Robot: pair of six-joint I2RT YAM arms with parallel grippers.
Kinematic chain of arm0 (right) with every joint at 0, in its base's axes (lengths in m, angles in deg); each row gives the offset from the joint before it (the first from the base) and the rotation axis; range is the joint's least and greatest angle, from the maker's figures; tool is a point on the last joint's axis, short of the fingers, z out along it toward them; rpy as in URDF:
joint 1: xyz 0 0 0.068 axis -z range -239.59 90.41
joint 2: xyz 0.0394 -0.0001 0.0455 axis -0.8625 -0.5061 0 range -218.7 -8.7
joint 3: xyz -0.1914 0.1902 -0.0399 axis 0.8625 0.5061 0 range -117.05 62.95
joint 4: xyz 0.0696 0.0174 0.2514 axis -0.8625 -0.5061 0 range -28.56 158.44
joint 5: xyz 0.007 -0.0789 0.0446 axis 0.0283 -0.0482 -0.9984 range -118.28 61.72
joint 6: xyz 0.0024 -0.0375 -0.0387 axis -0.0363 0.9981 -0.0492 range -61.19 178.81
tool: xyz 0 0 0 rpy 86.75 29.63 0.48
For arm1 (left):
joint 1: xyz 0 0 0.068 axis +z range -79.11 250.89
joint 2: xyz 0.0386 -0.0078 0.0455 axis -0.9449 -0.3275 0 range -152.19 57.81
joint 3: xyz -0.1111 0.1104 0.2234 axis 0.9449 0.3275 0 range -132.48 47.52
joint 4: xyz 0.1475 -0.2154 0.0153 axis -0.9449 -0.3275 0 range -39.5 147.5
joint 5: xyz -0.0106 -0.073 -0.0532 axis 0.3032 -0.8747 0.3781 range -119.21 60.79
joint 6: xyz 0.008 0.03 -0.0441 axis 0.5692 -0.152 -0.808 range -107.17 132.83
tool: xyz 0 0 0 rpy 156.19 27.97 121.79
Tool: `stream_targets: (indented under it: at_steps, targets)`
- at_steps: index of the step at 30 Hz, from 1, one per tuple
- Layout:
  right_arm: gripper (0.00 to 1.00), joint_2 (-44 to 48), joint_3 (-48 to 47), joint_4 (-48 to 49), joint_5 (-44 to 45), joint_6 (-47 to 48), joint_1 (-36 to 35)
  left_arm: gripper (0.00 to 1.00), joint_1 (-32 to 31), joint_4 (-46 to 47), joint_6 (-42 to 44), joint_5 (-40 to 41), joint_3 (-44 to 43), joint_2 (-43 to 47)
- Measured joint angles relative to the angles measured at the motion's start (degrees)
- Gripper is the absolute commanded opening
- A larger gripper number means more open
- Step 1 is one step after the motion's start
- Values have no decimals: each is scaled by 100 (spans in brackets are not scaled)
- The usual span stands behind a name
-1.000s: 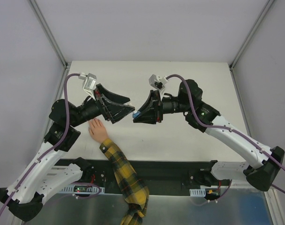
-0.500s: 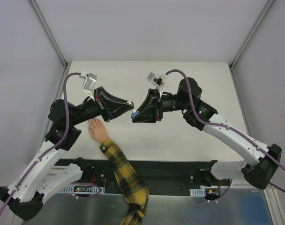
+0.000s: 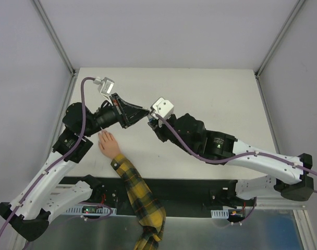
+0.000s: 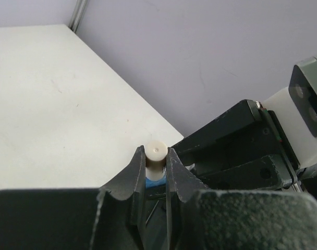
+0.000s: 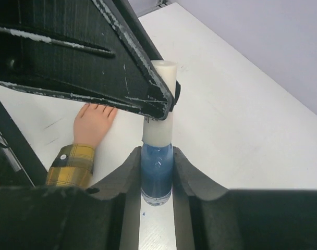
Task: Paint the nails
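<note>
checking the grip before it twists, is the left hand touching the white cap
Touching. In the left wrist view the left hand has its fingers pressed against both sides of the white cap, with no gap showing.

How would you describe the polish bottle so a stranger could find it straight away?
Near the middle of the white table, the right claw and left claw meet. The bottle is held between them, right on its glass, left on its cap. It's the only blue thing with a cream top; the hand nearby is peach.
</note>
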Motion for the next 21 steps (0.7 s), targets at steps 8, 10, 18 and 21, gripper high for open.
stream_targets:
  at_steps: [8,10,18,21]
  targets:
    - [0,354,400,225,-1460,199,568,84,2,-249,-4,11,0,26]
    - [1,420,400,238,-2393,22,1025,86,2,-282,31,11,0,61]
    - [0,238,422,697,-6334,-1370,2688,84,2,-269,68,-31,4,308]
    - [0,-39,426,1187,-7635,-2026,2767,83,2,-59,42,-179,37,310]
